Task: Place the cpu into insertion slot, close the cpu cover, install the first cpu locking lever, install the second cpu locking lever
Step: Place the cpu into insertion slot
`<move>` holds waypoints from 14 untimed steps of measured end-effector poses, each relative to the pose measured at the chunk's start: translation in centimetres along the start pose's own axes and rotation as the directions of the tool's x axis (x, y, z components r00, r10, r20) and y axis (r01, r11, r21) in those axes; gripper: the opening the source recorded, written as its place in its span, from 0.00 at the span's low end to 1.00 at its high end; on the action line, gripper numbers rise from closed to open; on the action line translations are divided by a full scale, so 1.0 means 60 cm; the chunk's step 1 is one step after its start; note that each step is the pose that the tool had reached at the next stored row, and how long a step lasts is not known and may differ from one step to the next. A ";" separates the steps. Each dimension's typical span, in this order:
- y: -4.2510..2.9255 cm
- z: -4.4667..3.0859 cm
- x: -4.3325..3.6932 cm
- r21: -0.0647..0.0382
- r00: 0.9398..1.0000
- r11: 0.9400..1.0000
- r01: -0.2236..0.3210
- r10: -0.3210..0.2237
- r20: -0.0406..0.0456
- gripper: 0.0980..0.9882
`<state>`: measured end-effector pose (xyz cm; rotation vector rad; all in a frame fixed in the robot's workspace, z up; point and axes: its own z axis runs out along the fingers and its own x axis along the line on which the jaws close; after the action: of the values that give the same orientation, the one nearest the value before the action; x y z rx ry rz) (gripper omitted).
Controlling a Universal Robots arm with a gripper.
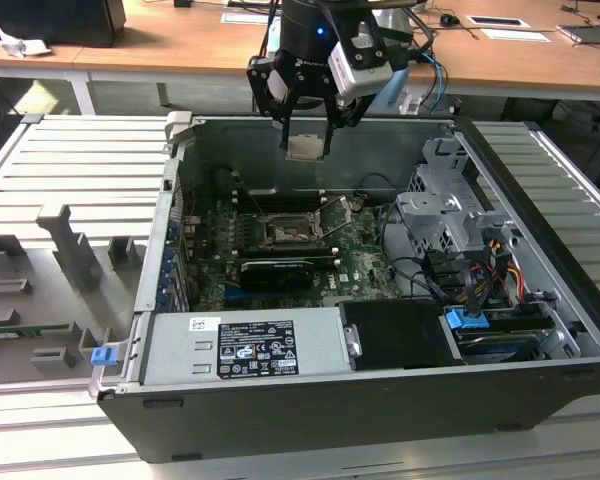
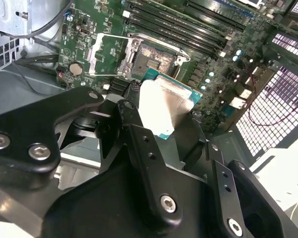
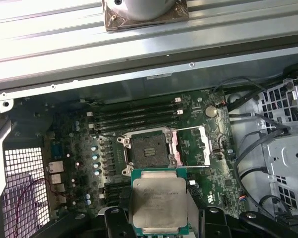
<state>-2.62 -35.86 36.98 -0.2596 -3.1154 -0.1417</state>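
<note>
My gripper hangs above the open computer case, shut on the cpu, a small pale tan-silver square held by its edges. In both wrist views the cpu sits between the black fingers, well above the board. The insertion slot lies uncovered on the green motherboard, its dark centre showing, and holds no chip. The cpu cover, a thin silver frame, is swung open and lies beside the slot.
Long black memory slots run beside the socket. A grey drive cage with cables stands at the exterior view's right. The power supply spans the near side. Case walls ring the board, with a wooden desk behind.
</note>
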 end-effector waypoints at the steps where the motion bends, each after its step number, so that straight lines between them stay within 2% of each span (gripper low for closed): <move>1: 0.000 0.000 0.000 0.000 1.000 1.000 -0.004 0.004 0.000 0.48; 14: 0.000 0.000 0.000 -0.001 0.998 0.998 -0.056 0.056 0.005 0.48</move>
<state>-2.62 -35.86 36.97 -0.3472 -3.1094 -0.1422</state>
